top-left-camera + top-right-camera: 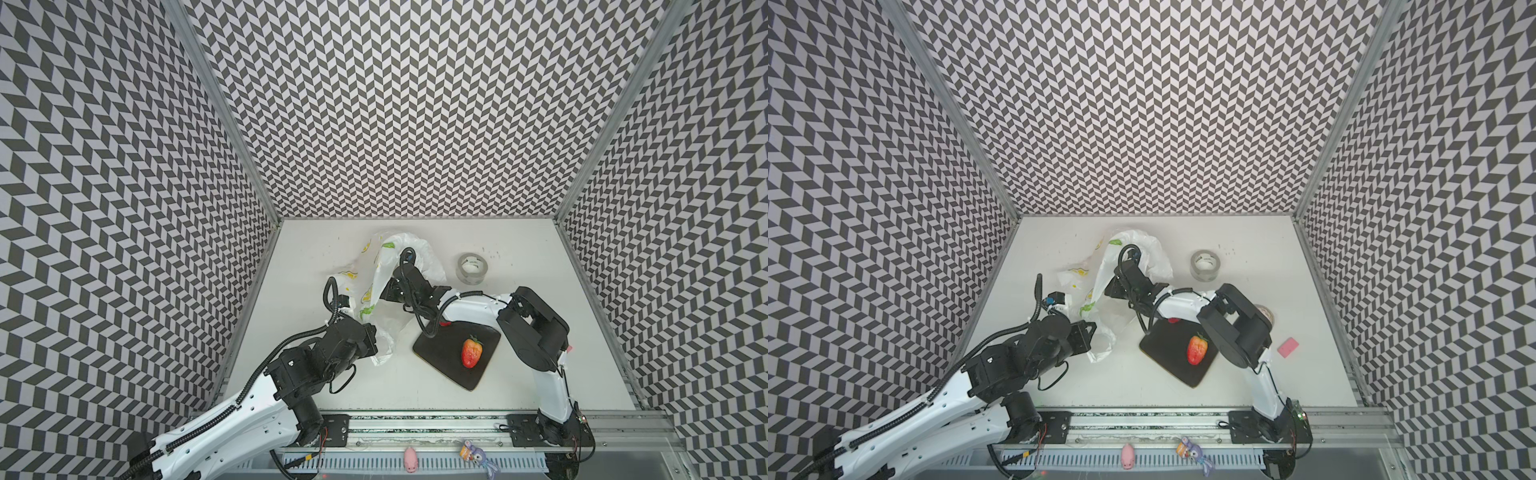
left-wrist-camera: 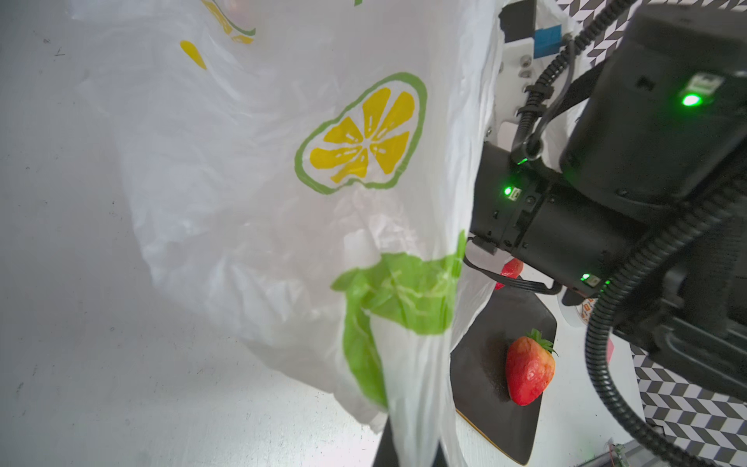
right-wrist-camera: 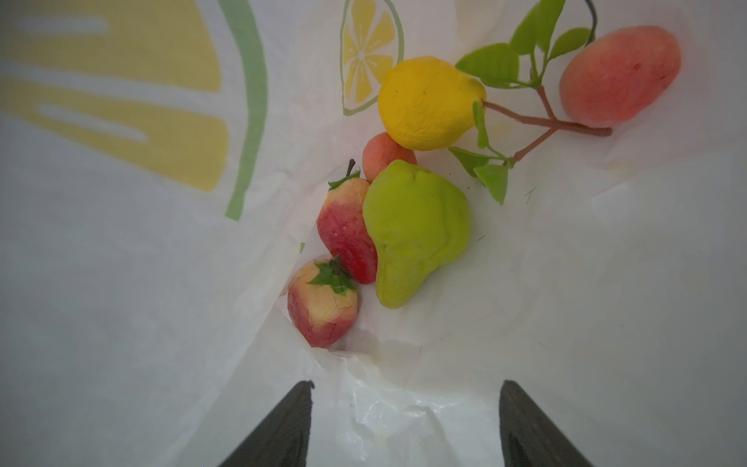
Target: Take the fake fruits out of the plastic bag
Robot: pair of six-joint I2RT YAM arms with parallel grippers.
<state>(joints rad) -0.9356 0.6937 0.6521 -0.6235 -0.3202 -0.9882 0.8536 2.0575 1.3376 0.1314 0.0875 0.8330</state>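
Chevron-patterned walls [image 1: 415, 104] enclose a white tabletop [image 1: 519, 374]. A thin white translucent plastic bag w/ lemon-slice print [image 1: 380, 274] is held up by the left gripper [image 2: 412, 453], jaws pinched tight on a fold of film. The right gripper [image 3: 406, 386] is inside the bag mouth, jaws spread wide w/ nothing btwn them.

Ahead of it, on the bag floor:
- a nearer red strawberry w/ green cap [image 3: 323, 307] touches a farther red strawberry [image 3: 343, 226];
- a green pear [image 3: 416, 230] lies against the farther one;
- a small peach-coloured round fruit [image 3: 384, 155] sits btwn it and a yellow pear [image 3: 424, 103];
- a larger pink-red fruit [image 3: 618, 75] lies beside a leafy twig [image 3: 545, 121], apart from the cluster.

Outside the bag, a third red strawberry [image 1: 471, 352] lies on a black square plate [image 1: 440, 353]. A clear tape roll [image 1: 471, 268] stands nr the back.

Step in hand, by judgement: approach for another pick. The task looks early, i.e. most fruit is not yet out. The next move calls for advancing onto the nearer red strawberry and closing w/o trapping film, w/ the bag mouth held open.
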